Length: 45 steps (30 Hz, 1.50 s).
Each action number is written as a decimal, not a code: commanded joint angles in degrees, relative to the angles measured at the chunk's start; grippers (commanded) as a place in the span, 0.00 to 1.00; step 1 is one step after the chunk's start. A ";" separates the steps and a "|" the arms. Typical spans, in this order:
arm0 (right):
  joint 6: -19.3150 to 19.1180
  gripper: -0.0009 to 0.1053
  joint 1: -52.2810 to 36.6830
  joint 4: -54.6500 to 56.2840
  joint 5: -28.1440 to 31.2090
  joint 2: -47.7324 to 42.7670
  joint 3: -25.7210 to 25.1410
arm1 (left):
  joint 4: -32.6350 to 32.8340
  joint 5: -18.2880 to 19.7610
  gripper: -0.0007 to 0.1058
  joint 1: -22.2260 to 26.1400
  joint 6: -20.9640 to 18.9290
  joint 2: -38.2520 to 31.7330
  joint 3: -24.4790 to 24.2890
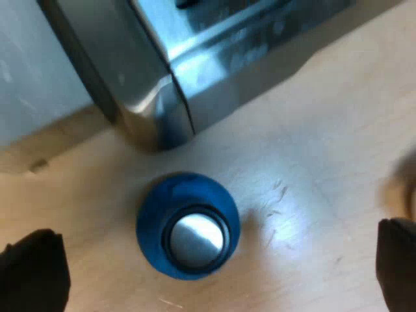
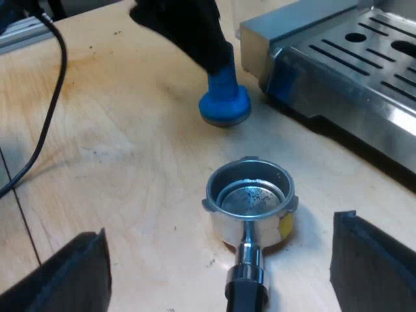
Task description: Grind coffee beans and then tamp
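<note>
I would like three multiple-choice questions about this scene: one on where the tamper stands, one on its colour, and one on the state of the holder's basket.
1. Where does the tamper stand?
A. on the table by the machine
B. inside the holder
C. on the drip tray

2. What colour is the tamper?
A. black
B. blue
C. red

3. How is the basket of the holder?
A. full of grounds
B. covered by the tamper
C. empty

Answers:
1 A: it rests on the wooden table, close to the corner of the machine.
2 B: its body is blue in both views.
3 C: the perforated metal bottom shows.
</note>
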 commanded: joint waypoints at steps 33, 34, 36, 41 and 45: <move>2.02 0.67 -13.00 51.13 2.58 -0.38 -41.17 | 8.25 -0.78 0.93 -0.05 -1.02 -29.00 -18.19; 2.47 0.67 -14.37 52.08 1.92 -0.38 -41.91 | 8.25 -1.67 0.93 -0.05 -1.02 -28.83 -19.04; 2.51 0.67 -27.28 56.93 -2.85 -0.38 -45.76 | 9.44 -5.39 0.93 0.22 -1.85 -26.95 -23.42; 2.40 0.67 -39.06 60.77 -8.77 -0.38 -47.37 | 13.36 -6.27 0.93 5.14 -2.28 -24.65 -25.75; 2.40 0.67 -48.38 64.09 -14.40 -0.38 -47.57 | 14.58 -6.19 0.93 7.50 -2.28 -24.13 -26.03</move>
